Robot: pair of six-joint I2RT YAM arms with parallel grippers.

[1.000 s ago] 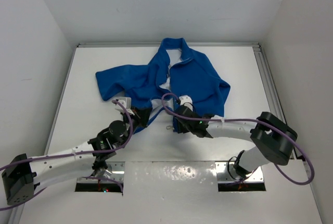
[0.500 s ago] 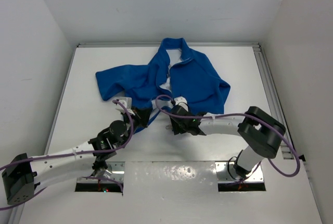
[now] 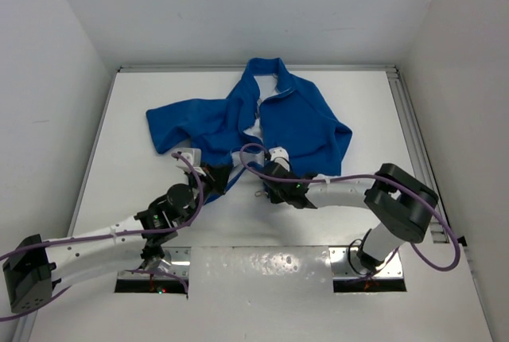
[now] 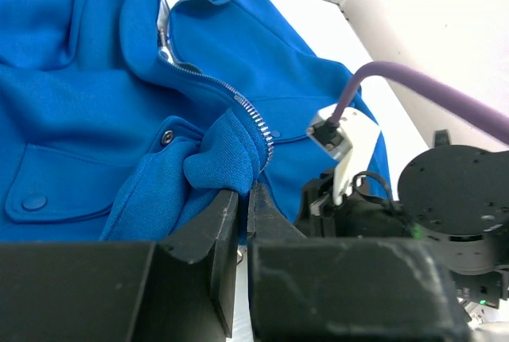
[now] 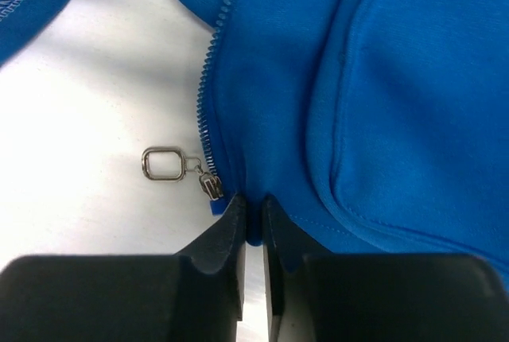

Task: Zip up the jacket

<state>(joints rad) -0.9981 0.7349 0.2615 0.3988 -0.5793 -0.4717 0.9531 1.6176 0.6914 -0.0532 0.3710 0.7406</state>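
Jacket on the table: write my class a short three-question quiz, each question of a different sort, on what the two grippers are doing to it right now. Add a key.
1. True or false: the zipper's pull ring lies on the table, outside the right gripper.
2. What is the left gripper pinching?
A. the collar
B. a fold of the jacket beside the zipper teeth
C. a purple cable
3. Fill in: at the hem, the jacket is ___ (zipped/unzipped).

Key: 1 true; 2 B; 3 unzipped.
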